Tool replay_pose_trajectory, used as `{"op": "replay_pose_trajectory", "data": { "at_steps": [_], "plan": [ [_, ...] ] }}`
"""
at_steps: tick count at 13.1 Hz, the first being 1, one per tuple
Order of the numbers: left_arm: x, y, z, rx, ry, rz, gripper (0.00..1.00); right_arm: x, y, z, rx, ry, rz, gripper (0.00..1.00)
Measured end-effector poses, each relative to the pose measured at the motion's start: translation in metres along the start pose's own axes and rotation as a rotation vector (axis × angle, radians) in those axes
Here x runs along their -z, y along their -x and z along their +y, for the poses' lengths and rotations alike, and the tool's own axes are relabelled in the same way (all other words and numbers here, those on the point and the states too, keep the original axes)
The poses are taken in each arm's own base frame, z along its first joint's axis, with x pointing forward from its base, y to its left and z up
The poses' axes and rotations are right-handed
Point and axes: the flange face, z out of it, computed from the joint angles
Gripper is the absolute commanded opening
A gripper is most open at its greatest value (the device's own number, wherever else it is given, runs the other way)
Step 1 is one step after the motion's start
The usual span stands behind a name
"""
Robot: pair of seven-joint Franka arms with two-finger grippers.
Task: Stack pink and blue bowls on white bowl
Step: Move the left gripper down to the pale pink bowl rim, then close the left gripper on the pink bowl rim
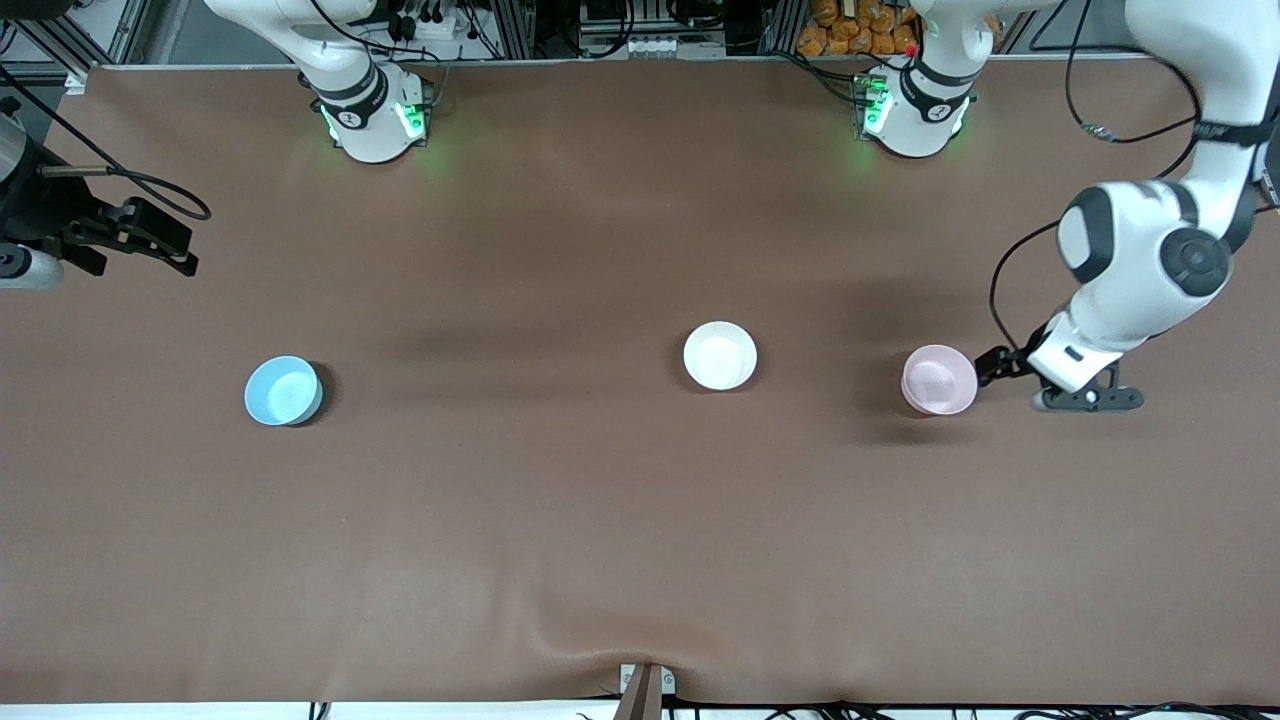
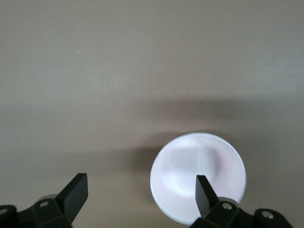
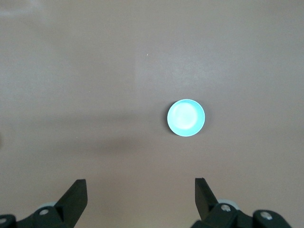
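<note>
The white bowl (image 1: 720,355) sits near the table's middle. The pale pink bowl (image 1: 938,379) (image 2: 190,171) sits beside it, toward the left arm's end. The light blue bowl (image 1: 283,391) (image 3: 185,117) stands alone toward the right arm's end. My left gripper (image 1: 1040,385) (image 2: 141,190) hangs low and open beside the pink bowl, with one finger over the bowl's rim and the other over bare cloth. My right gripper (image 1: 140,250) (image 3: 141,192) hovers open and empty high over the right arm's end of the table. In the right wrist view the blue bowl looks small, well apart from the fingers.
A brown cloth (image 1: 560,520) covers the whole table. Both arm bases (image 1: 375,115) (image 1: 915,110) stand along the edge farthest from the front camera. A small clamp (image 1: 645,688) sits at the edge nearest that camera.
</note>
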Motion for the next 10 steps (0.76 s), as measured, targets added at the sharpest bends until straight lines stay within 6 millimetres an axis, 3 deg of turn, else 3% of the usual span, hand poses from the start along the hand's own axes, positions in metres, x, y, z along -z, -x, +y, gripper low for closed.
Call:
{"op": "replay_pose_trajectory", "data": {
  "at_steps": [3,8,10],
  "plan": [
    [-0.033,0.0,0.0,0.001,0.006,-0.012,0.84,0.0,0.0,0.0,0.0,0.0,0.0,1.0],
    [-0.049,0.009,0.001,0.0,0.009,-0.047,0.6,0.0,0.0,0.0,0.0,0.0,0.0,1.0],
    [-0.056,0.017,0.002,0.0,0.01,-0.067,0.43,0.0,0.0,0.0,0.0,0.0,0.0,1.0]
  ]
}}
